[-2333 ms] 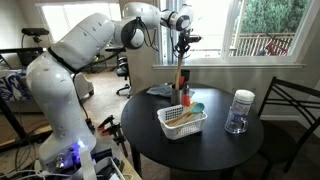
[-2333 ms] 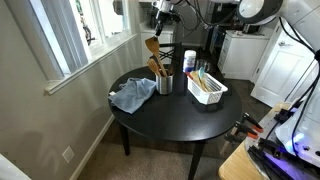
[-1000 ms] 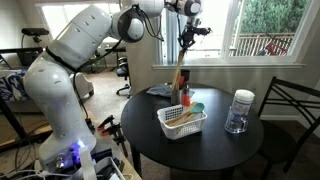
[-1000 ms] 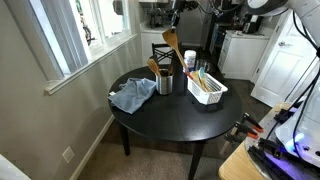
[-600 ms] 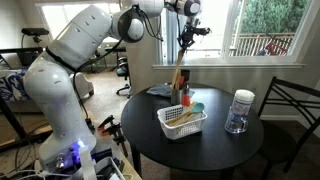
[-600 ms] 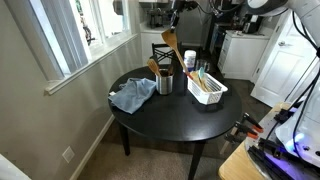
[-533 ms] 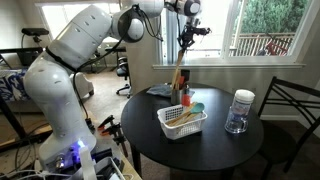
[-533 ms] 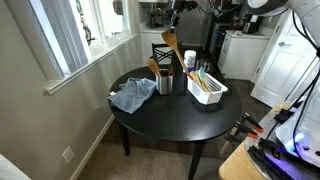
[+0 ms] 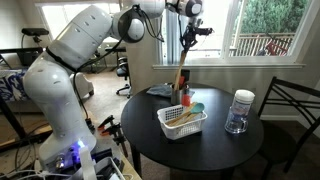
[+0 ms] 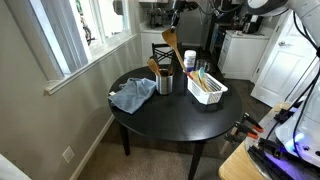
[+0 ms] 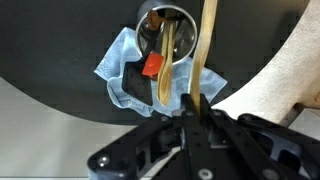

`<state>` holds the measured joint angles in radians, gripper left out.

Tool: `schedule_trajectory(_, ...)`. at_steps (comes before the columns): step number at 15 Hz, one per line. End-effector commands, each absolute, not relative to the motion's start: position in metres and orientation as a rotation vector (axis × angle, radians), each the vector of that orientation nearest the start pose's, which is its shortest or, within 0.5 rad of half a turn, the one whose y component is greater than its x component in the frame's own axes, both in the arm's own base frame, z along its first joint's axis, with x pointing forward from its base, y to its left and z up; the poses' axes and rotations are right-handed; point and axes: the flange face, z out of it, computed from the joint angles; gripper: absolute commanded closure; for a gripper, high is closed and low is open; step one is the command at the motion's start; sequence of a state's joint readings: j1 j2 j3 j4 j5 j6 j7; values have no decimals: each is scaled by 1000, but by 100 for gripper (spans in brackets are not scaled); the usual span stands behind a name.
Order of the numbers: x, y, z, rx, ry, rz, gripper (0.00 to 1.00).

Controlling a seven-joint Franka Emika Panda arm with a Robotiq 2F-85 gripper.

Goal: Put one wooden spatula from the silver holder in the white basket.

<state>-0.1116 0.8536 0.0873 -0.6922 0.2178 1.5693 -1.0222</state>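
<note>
Bright window daylight; small soft frames, blurred wrist foreground.

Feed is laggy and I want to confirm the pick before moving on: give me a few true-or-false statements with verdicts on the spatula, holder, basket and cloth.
1. The gripper grips a wooden spatula. True.
2. That spatula already lies in the white basket. False: it hangs from the gripper, in the air.
3. Other wooden utensils stand in the silver holder. True.
4. The blue cloth is inside the basket. False: it lies on the table beside the holder.
</note>
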Motion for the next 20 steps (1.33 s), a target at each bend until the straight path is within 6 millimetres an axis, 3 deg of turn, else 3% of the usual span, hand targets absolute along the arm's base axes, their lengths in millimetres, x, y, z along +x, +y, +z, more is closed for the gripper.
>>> schedule_trajectory(1,760,-44,472,-2562,-1341,-288,94)
schedule_trajectory(5,761,-55,455,-2584,-1294,-312,94)
schedule_trajectory(9,748,-63,434,-2578,-1268,-264,94)
schedule_trajectory(15,717,-65,451,-2564,-1381,-301,94)
schedule_trajectory(20,684,-71,445,-2589,-1352,-292,94)
